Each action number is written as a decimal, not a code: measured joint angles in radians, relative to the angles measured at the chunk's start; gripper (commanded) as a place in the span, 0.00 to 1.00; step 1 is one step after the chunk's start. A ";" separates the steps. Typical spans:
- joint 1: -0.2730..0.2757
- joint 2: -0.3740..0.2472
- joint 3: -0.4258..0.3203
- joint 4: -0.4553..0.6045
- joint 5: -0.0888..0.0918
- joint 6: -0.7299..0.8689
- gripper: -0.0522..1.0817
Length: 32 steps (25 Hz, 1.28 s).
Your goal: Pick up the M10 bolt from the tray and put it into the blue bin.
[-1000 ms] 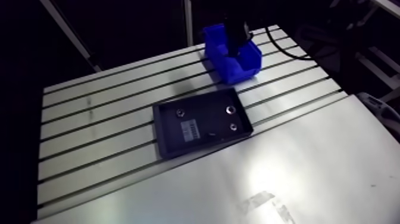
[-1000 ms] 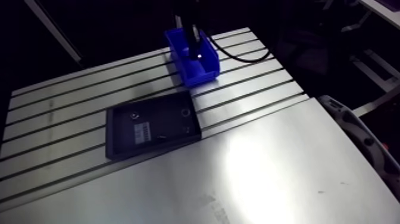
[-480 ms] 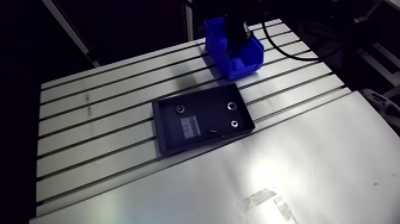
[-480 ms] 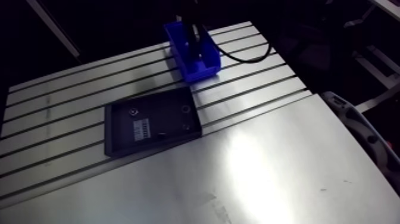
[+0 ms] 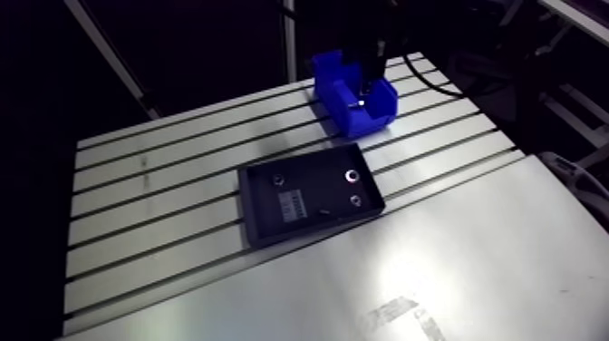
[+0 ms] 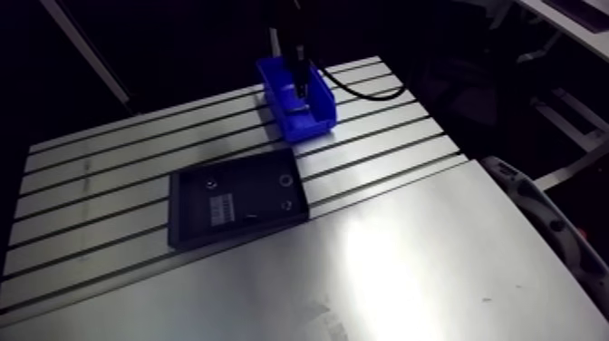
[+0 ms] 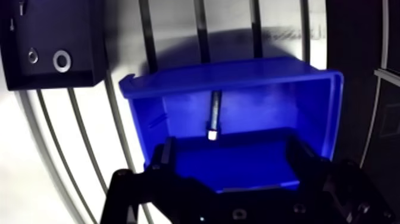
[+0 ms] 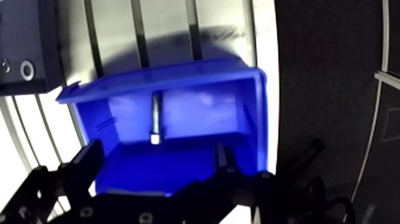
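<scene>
1. While the gripper [image 7: 231, 145] hung over the blue bin [image 7: 238, 65], its fingers stood spread, gripping nothing.
2. The M10 bolt [image 7: 213, 113] was inside the bin, ahead of the fingers.
3. The tray [image 5: 308, 177] sat near the bin on the table [image 5: 163, 181].

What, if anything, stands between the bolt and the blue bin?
Nothing visible. The bolt is already inside the bin, against its far wall. The open fingers sit at the near rim, clear of the bolt.
</scene>
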 measured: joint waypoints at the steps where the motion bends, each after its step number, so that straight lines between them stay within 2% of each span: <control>1: 0.001 -0.014 -0.003 0.013 0.000 0.000 0.06; 11: 0.004 -0.142 -0.048 0.134 0.000 0.011 0.06; 17: 0.009 -0.212 -0.086 0.235 0.000 0.100 0.05; 22: 0.028 -0.263 -0.114 0.325 0.000 0.281 0.05; 26: 0.052 -0.303 -0.139 0.381 -0.002 0.520 0.05; 32: 0.100 -0.350 -0.186 0.477 -0.019 0.900 0.05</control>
